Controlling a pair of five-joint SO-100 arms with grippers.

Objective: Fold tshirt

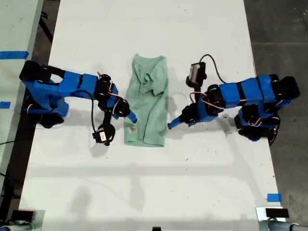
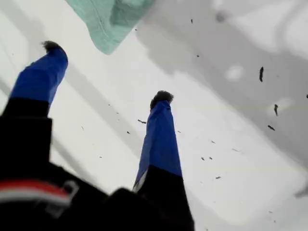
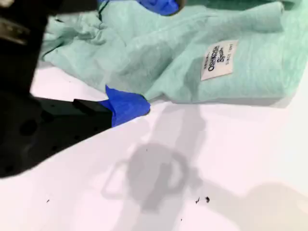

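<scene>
A small pale mint-green tshirt (image 1: pixel 147 103) is lying on a white table (image 1: pixel 202 183), roughly in the middle between my two blue arms. It is folded into a narrow upright strip, bunched and wrinkled at the end farther up the exterior view and flatter at the nearer end. A small white label (image 1: pixel 131 130) with dark print is showing on the cloth near the strip's lower corner on the exterior view's left. My second gripper (image 1: pixel 131 117) is reaching in from the exterior view's left and is sitting right at that edge of the tshirt (image 3: pixel 192 57), just beside the label (image 3: pixel 219 60). In the second wrist view, my second gripper (image 3: pixel 144 55) is holding its jaws well apart: one blue fingertip (image 3: pixel 126 107) is resting on the table right at the hem, the other is hanging above the cloth, and the edge of the cloth is lying between them. My first gripper (image 1: pixel 171 125) is reaching in from the exterior view's right and is pointing at the tshirt's lower corner on that side, close to it but not touching. In the first wrist view, my first gripper (image 2: pixel 108 72) is spreading its jaws wide over bare, speckled table, holding nothing, with a corner of the tshirt (image 2: pixel 108 21) lying just beyond the fingertips (image 2: pixel 162 98).
</scene>
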